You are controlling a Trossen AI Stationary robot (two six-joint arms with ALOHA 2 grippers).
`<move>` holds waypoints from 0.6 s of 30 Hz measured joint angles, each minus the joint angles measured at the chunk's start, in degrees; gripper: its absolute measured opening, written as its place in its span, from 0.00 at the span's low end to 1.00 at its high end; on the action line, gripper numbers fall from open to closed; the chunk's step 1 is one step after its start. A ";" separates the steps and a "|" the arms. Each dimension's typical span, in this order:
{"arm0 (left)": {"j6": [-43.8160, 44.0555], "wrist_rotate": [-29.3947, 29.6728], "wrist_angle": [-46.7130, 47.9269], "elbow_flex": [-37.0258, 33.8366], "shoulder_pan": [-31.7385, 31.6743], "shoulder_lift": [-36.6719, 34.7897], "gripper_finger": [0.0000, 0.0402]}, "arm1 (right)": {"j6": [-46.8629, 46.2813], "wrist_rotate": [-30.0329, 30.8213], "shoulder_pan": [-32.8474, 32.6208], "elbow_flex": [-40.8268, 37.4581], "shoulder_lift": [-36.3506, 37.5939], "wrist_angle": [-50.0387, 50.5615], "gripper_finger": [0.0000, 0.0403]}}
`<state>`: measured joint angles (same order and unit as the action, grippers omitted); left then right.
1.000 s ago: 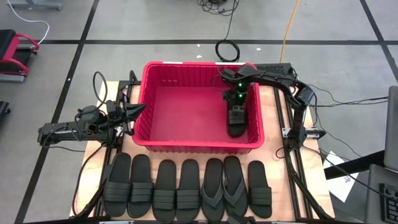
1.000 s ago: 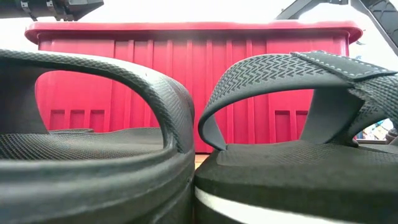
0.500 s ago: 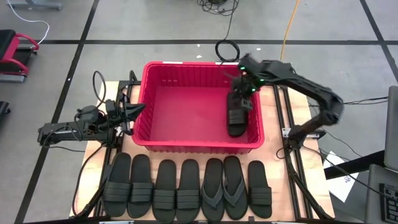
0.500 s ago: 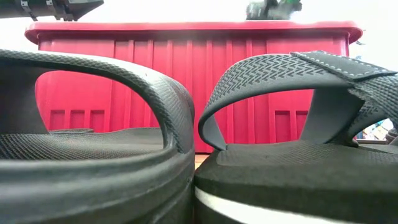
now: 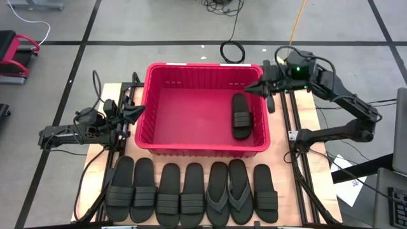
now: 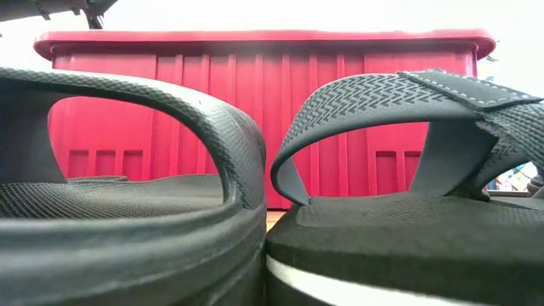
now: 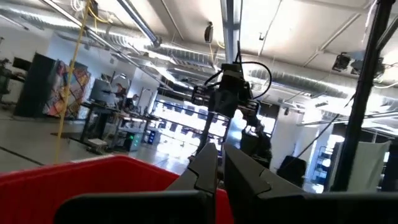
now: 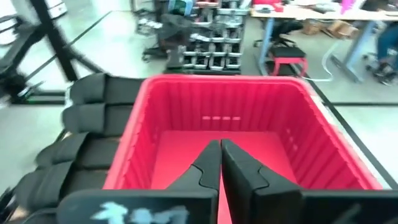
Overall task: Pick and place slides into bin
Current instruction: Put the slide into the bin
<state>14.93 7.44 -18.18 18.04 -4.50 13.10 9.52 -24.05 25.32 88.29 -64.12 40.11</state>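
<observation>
Right gripper (image 5: 256, 88) raised, jaws shut and empty; left gripper (image 5: 137, 111) also raised, jaws shut.

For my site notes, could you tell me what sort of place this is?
Probably an industrial-style robotics lab or workshop: exposed ceiling ducts, workbenches with equipment racks, and cables trailing over a taped floor.

A robotics lab or workshop: bare ceiling ducts (image 7: 155, 43) and pipes overhead, desks (image 8: 311, 12) and a red chair (image 8: 287, 65) far off, cables (image 5: 233, 51) on the taped grey floor (image 5: 159, 25)
</observation>
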 joint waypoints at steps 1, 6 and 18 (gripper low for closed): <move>0.89 -0.82 0.19 0.00 -0.02 0.00 0.06 | 0.58 -0.03 -0.82 0.00 0.20 0.40 0.00; 2.80 -3.43 0.35 0.00 -0.02 0.00 0.06 | -0.91 -0.02 -5.99 -0.01 0.69 0.88 0.01; 3.24 -9.94 0.29 0.00 -0.02 0.00 0.06 | -6.68 0.33 -18.91 -0.02 2.50 3.36 0.00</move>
<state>18.17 -2.50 -17.90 18.04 -4.51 13.10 2.84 -23.73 6.40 88.27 -61.62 43.47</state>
